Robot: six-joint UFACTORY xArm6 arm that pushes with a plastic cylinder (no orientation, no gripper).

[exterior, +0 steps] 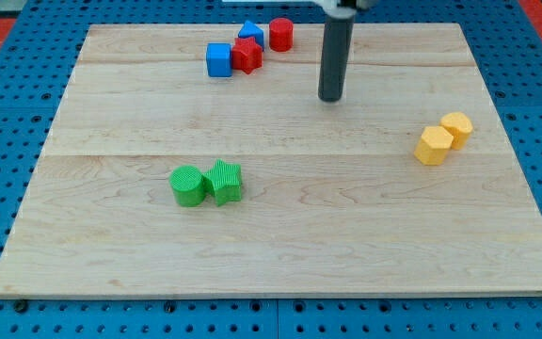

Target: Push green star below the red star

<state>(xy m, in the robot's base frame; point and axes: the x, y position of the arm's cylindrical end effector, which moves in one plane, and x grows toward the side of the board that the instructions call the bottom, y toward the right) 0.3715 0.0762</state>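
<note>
In the camera view, the green star-shaped block [225, 181], ridged along its sides, sits well toward the view's bottom and left of my tip [331, 98], touching a green cylinder block [188, 185] on its left side. My tip, the lower end of a straight dark rod, rests on the pale wooden board [280, 254] with open wood all round it; it is a bare rod end with no claw to clench or release, and it touches no block. The red star-shaped block [247, 55] lies to the upper left of my tip, pressed among a blue cube [218, 59], a blue block [250, 32] whose shape is hard to make out, and near a red cylinder [281, 35]. To the lower right of my tip stand two yellow blocks, a hexagonal-looking one [433, 146] touching a rounder one [457, 127]. That counts two green, two red, two blue and two yellow blocks. No writing is legible anywhere.
</note>
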